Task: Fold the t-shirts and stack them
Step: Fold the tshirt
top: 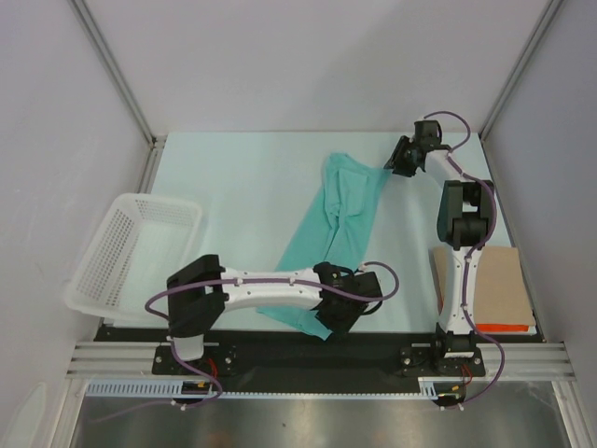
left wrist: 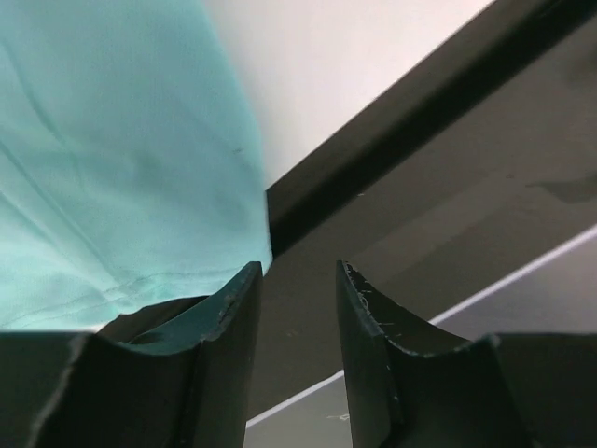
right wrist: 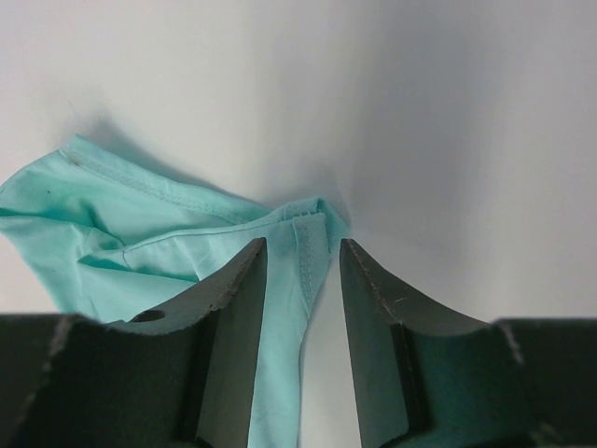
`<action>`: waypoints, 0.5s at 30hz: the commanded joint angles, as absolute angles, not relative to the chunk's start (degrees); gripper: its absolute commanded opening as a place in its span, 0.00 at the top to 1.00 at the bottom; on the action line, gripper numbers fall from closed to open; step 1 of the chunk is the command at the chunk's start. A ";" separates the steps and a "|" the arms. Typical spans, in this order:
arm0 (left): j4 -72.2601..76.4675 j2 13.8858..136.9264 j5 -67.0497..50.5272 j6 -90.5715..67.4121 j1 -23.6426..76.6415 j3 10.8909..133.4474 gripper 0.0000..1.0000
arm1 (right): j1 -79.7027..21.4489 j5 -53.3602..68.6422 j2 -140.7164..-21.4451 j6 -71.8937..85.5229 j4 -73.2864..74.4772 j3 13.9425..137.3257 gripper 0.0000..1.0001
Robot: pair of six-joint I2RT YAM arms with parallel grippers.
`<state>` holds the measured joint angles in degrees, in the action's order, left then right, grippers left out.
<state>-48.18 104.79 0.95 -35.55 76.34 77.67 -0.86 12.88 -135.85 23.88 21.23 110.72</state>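
The pale table (top: 233, 168) is carrying a teal t-shirt (top: 340, 219), which is lying crumpled in a long diagonal band, stretching from the far middle-right down to the near edge around the centre. A white mesh basket (top: 112, 252) is sitting at the near left, its left side hanging out past the table's left edge. A flat brown cardboard sheet (top: 499, 285) is lying at the near right, apart from the cloth, with an orange strip (top: 504, 327) showing along its near edge.
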 commanded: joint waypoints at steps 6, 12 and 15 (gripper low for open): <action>-51.32 95.90 6.33 -37.79 70.14 77.52 0.57 | -0.79 14.68 -136.84 23.99 18.98 112.15 0.55; -53.35 87.38 5.90 -37.35 62.33 74.02 0.55 | -1.14 14.51 -137.55 24.87 19.50 112.06 0.63; -52.56 82.89 3.27 -37.36 55.57 70.33 0.54 | -1.49 13.01 -135.54 24.61 18.21 108.40 0.64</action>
